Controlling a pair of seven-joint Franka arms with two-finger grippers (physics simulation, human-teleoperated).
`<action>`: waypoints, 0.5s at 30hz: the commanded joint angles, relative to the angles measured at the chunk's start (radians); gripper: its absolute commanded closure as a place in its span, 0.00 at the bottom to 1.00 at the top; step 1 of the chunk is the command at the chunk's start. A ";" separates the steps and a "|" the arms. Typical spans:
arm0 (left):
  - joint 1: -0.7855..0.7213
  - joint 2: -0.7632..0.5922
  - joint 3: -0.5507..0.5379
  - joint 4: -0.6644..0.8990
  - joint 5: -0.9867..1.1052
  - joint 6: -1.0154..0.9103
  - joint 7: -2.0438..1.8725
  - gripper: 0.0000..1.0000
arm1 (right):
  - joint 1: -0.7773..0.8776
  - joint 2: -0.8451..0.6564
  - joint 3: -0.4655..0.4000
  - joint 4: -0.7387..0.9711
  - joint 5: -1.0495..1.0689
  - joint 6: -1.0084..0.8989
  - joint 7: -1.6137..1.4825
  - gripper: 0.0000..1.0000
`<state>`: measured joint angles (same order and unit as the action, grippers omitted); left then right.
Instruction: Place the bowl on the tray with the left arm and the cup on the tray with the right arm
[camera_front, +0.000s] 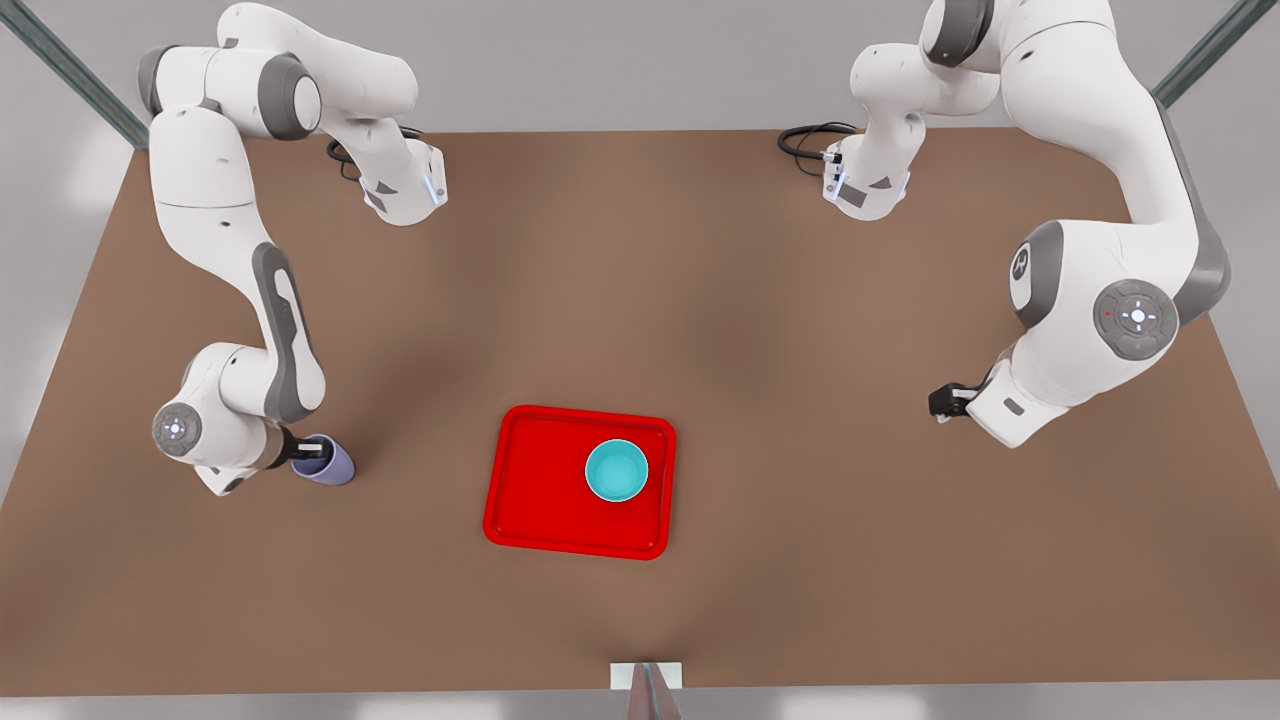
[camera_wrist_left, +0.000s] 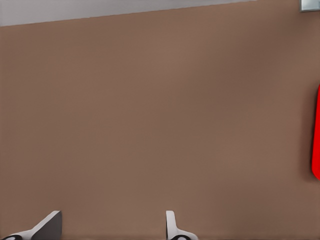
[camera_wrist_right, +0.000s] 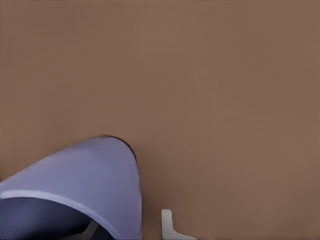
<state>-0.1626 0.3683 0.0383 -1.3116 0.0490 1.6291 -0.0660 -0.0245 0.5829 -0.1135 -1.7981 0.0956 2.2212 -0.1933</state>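
The turquoise bowl stands upright on the red tray, toward the tray's side at the front view's right. The lavender cup rests on the table at the front view's left, away from the tray. My right gripper straddles the cup's rim: one finger is inside the cup and the other finger is outside, with a slim gap to the wall. My left gripper hovers open and empty at the front view's right. Its fingers point at bare table, and the tray's edge shows beside them.
The brown table stretches wide between both arms. A small white and grey bracket sits at the table's near edge. Black cables lie by the arm bases at the far side.
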 joint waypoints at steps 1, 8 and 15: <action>0.000 0.000 0.000 0.000 0.000 0.000 0.000 0.00 | 0.000 0.000 0.002 0.002 0.001 0.000 0.000 0.62; 0.000 0.000 0.000 0.002 0.002 0.000 -0.003 0.00 | 0.006 0.000 0.000 0.006 0.004 0.002 0.005 0.79; 0.000 -0.009 0.000 0.005 0.002 -0.014 -0.005 0.00 | 0.009 -0.005 0.002 0.010 0.003 -0.002 -0.005 0.79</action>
<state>-0.1638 0.3576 0.0384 -1.3056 0.0504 1.6122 -0.0706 -0.0147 0.5774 -0.1120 -1.7886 0.1054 2.2197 -0.2004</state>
